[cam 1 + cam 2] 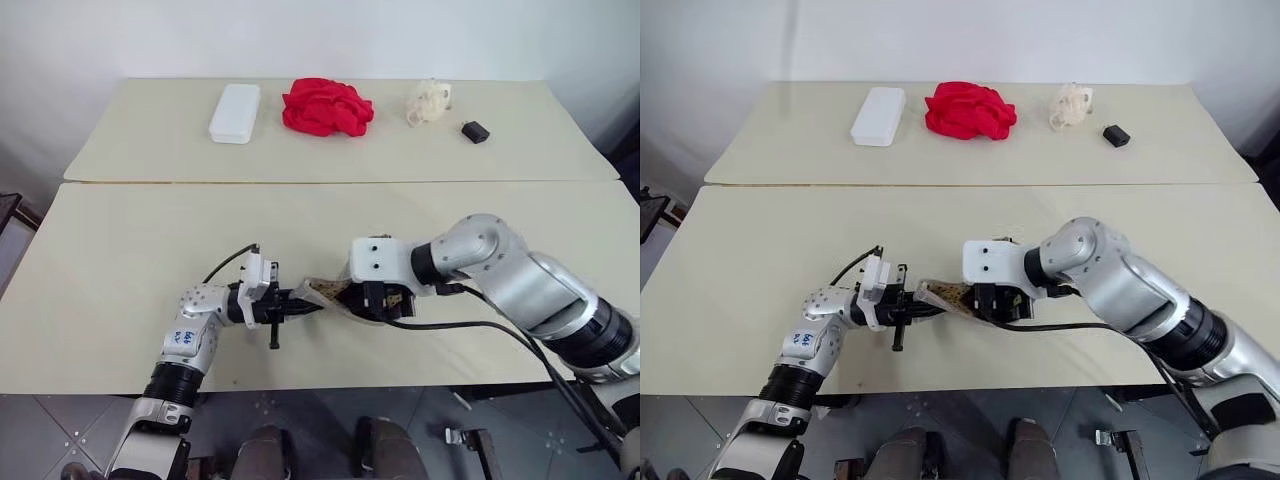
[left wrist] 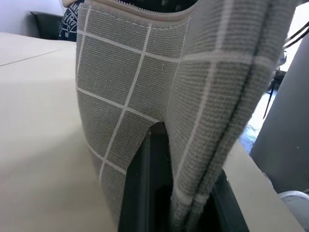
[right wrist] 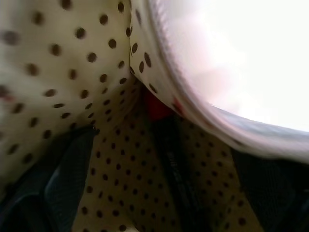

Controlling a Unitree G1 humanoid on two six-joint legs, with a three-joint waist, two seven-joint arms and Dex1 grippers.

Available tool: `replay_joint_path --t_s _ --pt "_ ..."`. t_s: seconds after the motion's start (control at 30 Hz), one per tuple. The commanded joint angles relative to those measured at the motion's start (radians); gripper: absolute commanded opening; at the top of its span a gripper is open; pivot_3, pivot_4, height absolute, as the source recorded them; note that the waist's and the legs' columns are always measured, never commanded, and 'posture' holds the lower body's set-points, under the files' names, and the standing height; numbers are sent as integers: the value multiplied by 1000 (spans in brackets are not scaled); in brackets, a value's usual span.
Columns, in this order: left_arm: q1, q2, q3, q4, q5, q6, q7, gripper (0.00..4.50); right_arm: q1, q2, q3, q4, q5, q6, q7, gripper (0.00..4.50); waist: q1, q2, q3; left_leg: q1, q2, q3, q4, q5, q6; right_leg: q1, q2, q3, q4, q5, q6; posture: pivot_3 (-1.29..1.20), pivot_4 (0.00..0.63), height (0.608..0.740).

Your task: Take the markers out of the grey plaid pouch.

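Pouch fabric fills the space between the two grippers, low over the front table. The grey plaid pouch [image 2: 145, 96] hangs in the air near the front edge, held up at one end by the left gripper [image 1: 300, 303]. That gripper's two black fingers [image 2: 145, 193] are pressed together on the cloth, pinching a fold of it. The white grid lines and the zip edge along the top of the pouch show clearly in the left wrist view.

The right gripper [image 1: 375, 298] points down at the other end of the pouch, right at its open mouth. Its fingers are spread wide, one on each side in the right wrist view. Between them is the pouch's lining [image 3: 72, 72], cream with dark dots. A dark marker [image 3: 174, 169] with a red tip lies deep in the fold of the lining. I cannot tell if the fingers touch it.

On the back table [image 1: 140, 150], well apart from the arms, lie a white case [image 1: 235, 112], a red cloth [image 1: 327, 107], a small cream thing [image 1: 430, 101] and a little black thing [image 1: 475, 131].
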Motion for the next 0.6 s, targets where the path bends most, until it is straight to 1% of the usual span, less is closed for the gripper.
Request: replay_joint_path --t_s 0.03,0.2,0.3,0.37,0.47,0.6 --pt "-22 -16 2 -19 -18 -7 -14 0 -14 34 35 38 -45 -2 -2 4478 -1 0 0 0 0 0 0 0 0 0 0 0 0 0 0 0 150 740" --pt "-23 -20 0 -17 -16 -4 -17 0 -45 48 75 107 -126 -38 19 4478 -1 0 0 0 0 0 0 0 0 0 0 0 0 0 0 0 150 740" --pt "-25 -22 0 -15 -15 -2 -17 0 -84 70 89 195 -209 -110 -14 4478 -3 0 0 0 0 0 0 0 0 0 0 0 0 0 0 0 150 740" --pt "-26 -23 0 -15 -17 2 -16 0 -93 97 82 228 -229 -107 -29 4478 -7 0 0 0 0 0 0 0 0 0 0 0 0 0 0 0 150 740" --pt "-26 -25 0 -16 -16 6 -19 0 -87 142 48 252 -228 -57 -46 4478 -12 0 0 0 0 0 0 0 0 0 0 0 1 0 0 0 150 740" --pt "-18 -19 1 -30 -20 20 -24 0 -72 238 -127 243 -60 167 -22 4478 -18 0 0 0 0 0 0 0 0 0 0 -1 1 0 0 0 150 740"
